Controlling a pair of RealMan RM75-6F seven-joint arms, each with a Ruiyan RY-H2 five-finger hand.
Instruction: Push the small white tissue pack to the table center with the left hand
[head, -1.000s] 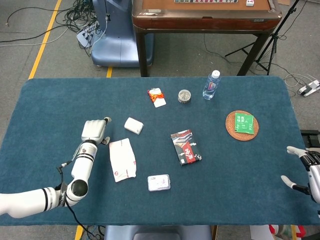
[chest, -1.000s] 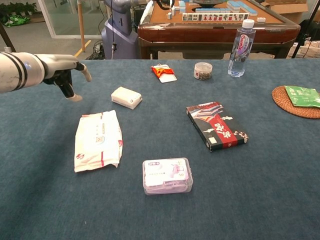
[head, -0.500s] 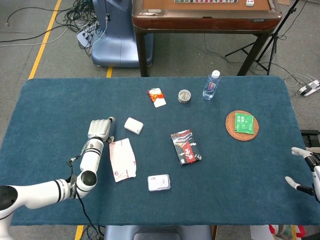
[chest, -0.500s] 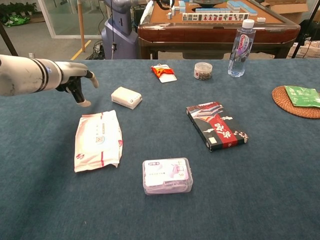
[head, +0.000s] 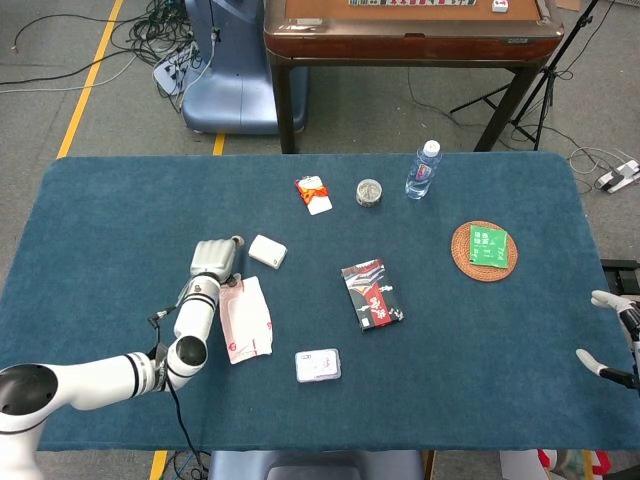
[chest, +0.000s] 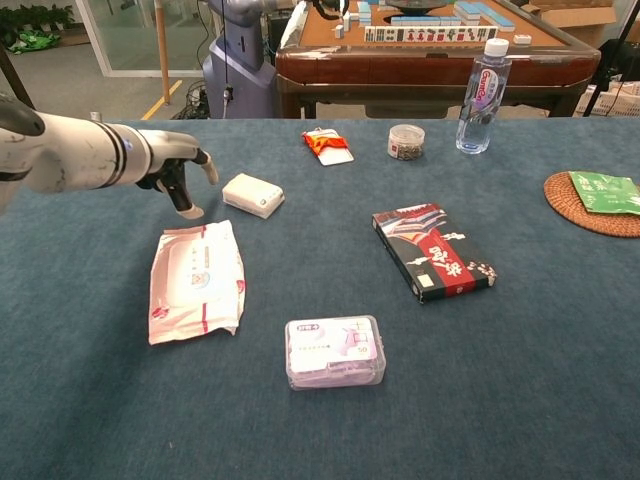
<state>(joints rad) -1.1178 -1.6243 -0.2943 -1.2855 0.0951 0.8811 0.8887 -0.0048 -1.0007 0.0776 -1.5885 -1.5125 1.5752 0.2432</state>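
Here, Ganten-labelled bottle (chest: 481, 96), robot hand (chest: 178, 170) near tissue pack (chest: 252, 195)

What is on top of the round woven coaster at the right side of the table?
A green packet lies flat on the woven coaster, covering its middle and reaching toward the right edge. The coaster's rim shows on the left and bottom. Whatever lies beneath the packet is hidden.

1. Head view: high above the near edge, looking steeply down over the whole blue table (head: 120, 200), with floor and a wooden table (head: 410, 30) beyond.
2. Chest view: low, close to the tabletop, facing forward across it at a shallow angle.
3. Shared: the table's middle, including the water bottle (head: 423, 170) (chest: 481, 95) and black card box (head: 371, 294) (chest: 433, 251).
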